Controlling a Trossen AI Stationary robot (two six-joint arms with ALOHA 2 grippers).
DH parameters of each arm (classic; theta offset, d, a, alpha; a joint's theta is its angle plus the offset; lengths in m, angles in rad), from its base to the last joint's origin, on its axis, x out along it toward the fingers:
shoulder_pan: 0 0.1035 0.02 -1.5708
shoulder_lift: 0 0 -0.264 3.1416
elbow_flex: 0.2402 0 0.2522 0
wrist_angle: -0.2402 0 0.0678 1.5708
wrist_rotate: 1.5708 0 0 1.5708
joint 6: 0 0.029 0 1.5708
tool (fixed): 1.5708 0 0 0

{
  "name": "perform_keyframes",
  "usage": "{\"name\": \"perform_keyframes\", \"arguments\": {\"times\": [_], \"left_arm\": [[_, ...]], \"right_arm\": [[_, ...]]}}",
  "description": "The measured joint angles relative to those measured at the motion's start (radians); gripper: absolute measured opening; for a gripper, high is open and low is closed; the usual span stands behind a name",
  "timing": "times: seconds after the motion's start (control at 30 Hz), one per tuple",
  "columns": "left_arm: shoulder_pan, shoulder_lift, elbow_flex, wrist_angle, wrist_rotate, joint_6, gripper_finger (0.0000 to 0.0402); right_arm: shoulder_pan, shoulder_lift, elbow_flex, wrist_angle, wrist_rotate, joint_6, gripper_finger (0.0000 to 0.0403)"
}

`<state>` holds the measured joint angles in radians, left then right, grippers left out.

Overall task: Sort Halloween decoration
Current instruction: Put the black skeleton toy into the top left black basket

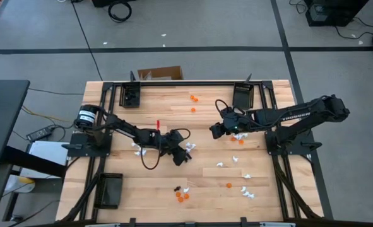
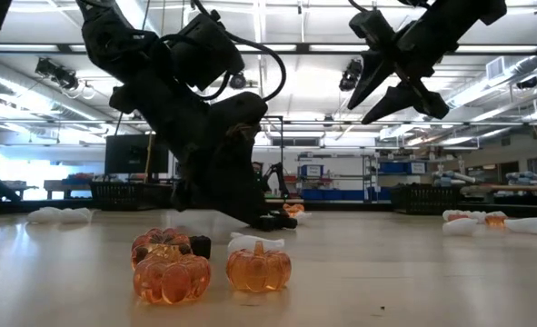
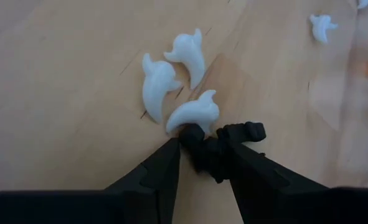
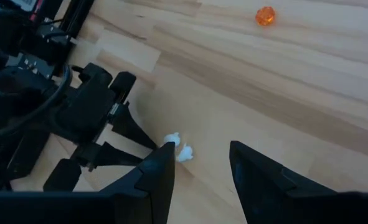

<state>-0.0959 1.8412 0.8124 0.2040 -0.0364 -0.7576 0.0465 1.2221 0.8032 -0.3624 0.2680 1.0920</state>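
**Left gripper clamped on a black trinket beside three white ghosts**

The left gripper [image 3: 202, 155] is down at the wooden surface [image 1: 173, 173] near its middle, its two fingers clenched on a small black trinket [image 3: 218, 146] that shows as a knobbly dark shape between the tips. Just ahead of the tips lie three white ghost figures [image 3: 171, 84] in a tight cluster, the nearest one touching the black piece.

The right gripper [image 4: 199, 155] hangs above the surface to the right of centre, its fingers parted with nothing between them. In its wrist view the two-piece white cluster [image 4: 179, 148] shows past one fingertip, and a single orange pumpkin [image 4: 265, 15] lies well apart on the wood.

The other Halloween pieces are scattered over the surface: three orange pumpkins [image 1: 193, 104] toward the far edge, a loose spread of white ghosts [image 1: 236, 173] on the right half, and a small group of orange pumpkins [image 2: 209, 268] with a black piece near the front edge.

Black trays [image 1: 108, 189] sit at the corners of the surface.
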Motion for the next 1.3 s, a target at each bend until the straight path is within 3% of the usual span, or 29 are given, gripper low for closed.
{"name": "perform_keyframes", "arguments": {"times": [0.13, 0.33, 0.7, 1.03, 1.3], "left_arm": [[-0.006, -0.002, 0.009, -0.014, 0.014, -0.087, 0.0142], [-0.022, 0.002, 0.059, -0.042, 0.026, -0.062, 0.0142], [-0.028, 0.018, 0.071, -0.155, -0.059, -0.062, 0.0139], [-0.017, 0.009, 0.124, -0.225, -0.074, -0.06, 0.0022], [0.032, 0.004, 0.247, -0.471, -0.024, 0.055, 0.0029]], "right_arm": [[0.0, 0.0, 0.0, 0.0, 0.0, -0.012, 0.016], [0.0, 0.0, 0.0, 0.0, -0.005, -0.04, 0.016], [-0.003, 0.0, 0.0, 0.0, -0.024, -0.076, 0.016], [-0.002, 0.0, 0.0, 0.0, -0.053, -0.113, 0.016], [-0.003, 0.0, 0.0, 0.0, -0.052, -0.127, 0.016]]}}
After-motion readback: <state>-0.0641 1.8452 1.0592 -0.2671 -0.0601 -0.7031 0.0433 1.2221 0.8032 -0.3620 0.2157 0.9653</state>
